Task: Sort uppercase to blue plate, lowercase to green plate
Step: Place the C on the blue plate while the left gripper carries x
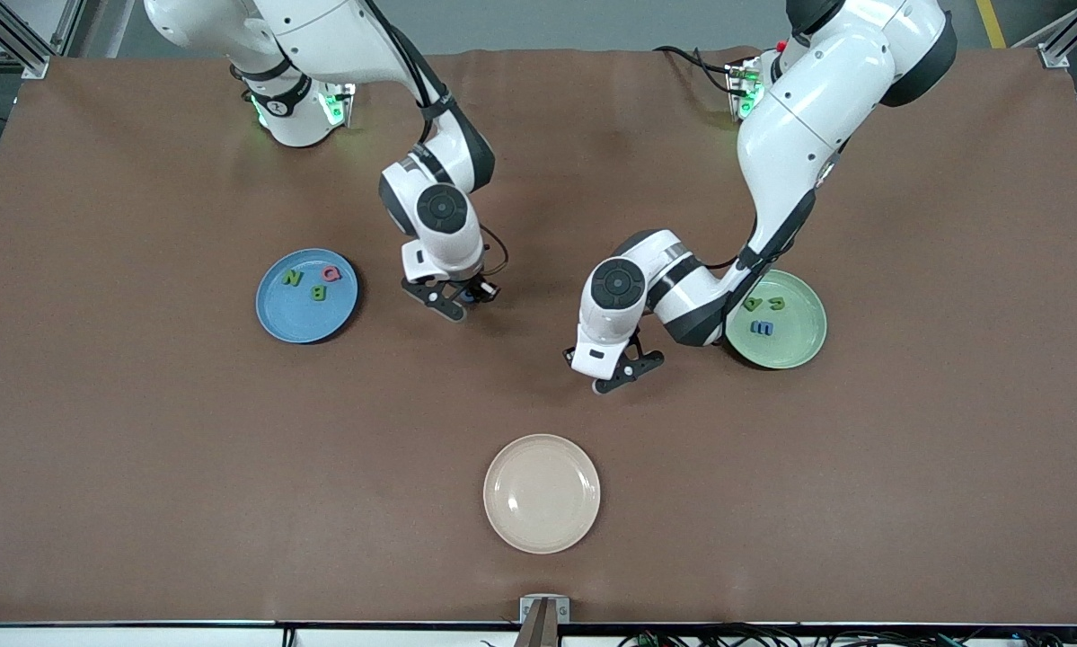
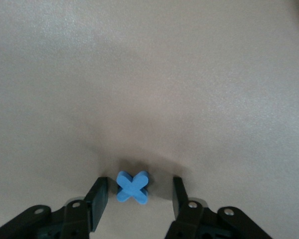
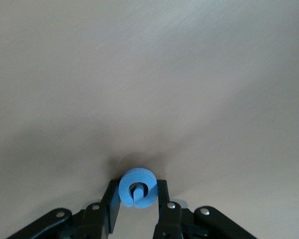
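- The right tool [image 3: 137, 199] is low over the brown surface [image 1: 143, 449], beside the blue plate [image 1: 279, 316]; its fingers [image 3: 111, 201] press both sides of the blue G [image 3: 137, 187], gripping it.
- The left tool [image 2: 137, 199] is down near the green plate [image 1: 798, 346], jaws apart around the blue x [image 2: 132, 187], which lies on the surface; one finger is just beside it, the other clear.
- Blue plate holds N [image 1: 292, 278], B [image 1: 318, 293] and G [image 1: 331, 272].
- Green plate holds two green letters [image 1: 765, 304] and a blue one [image 1: 761, 328].
- A cream plate [image 1: 542, 493] sits nearest the front camera.
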Robot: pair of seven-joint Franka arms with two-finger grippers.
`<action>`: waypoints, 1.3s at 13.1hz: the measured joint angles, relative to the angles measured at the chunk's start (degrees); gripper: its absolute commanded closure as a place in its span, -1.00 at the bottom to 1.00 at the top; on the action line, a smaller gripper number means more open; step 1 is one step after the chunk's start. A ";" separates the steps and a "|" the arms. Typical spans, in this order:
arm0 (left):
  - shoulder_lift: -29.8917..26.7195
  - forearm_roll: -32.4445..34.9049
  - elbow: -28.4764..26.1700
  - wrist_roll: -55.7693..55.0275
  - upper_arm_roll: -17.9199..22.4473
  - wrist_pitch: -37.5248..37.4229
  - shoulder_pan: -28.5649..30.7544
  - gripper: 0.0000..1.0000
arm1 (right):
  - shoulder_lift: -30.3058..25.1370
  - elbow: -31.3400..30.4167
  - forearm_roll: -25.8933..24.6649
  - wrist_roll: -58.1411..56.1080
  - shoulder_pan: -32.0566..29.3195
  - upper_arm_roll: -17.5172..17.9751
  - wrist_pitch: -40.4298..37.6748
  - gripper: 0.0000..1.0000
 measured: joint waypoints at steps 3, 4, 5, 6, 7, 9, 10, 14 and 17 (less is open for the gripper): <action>-0.01 -0.36 0.25 0.08 -0.09 -0.07 -0.01 0.47 | -2.86 0.00 -1.37 -8.26 -0.27 -5.56 -9.57 1.00; -0.03 -0.40 0.31 0.09 -0.11 -0.08 -0.01 0.47 | -4.07 -0.02 -2.98 -10.18 -0.34 -7.09 -12.71 1.00; -0.03 -0.42 0.37 0.12 -0.14 -0.16 -0.01 0.57 | -5.36 -0.04 -4.57 -11.97 -0.43 -8.52 -15.85 1.00; -0.03 -0.45 0.37 0.13 -0.14 -0.16 0.00 0.70 | -6.68 -0.05 -6.08 -14.04 -0.52 -9.77 -19.18 0.99; -0.03 -0.48 0.37 0.13 -0.14 -0.17 0.01 0.83 | -8.03 -0.07 -7.81 -15.77 -0.58 -10.90 -22.40 0.97; -0.03 -0.82 0.39 0.15 -0.14 -0.18 0.14 1.00 | -10.49 -0.14 -10.42 -17.27 -0.76 -12.93 -28.05 0.95; -0.05 -0.86 0.39 0.41 -0.14 -0.20 0.27 1.00 | -11.26 -0.21 -11.47 -17.83 -1.03 -13.64 -30.29 0.85; -1.12 -0.86 0.21 8.37 -0.73 -3.81 2.69 1.00 | -11.81 -0.74 -16.12 -18.96 -2.23 -14.19 -34.74 -1.00; -4.48 -0.86 -2.93 16.98 -4.56 -5.25 9.86 0.98 | -12.10 -0.33 -16.01 -18.91 -2.43 -14.19 -34.55 -1.00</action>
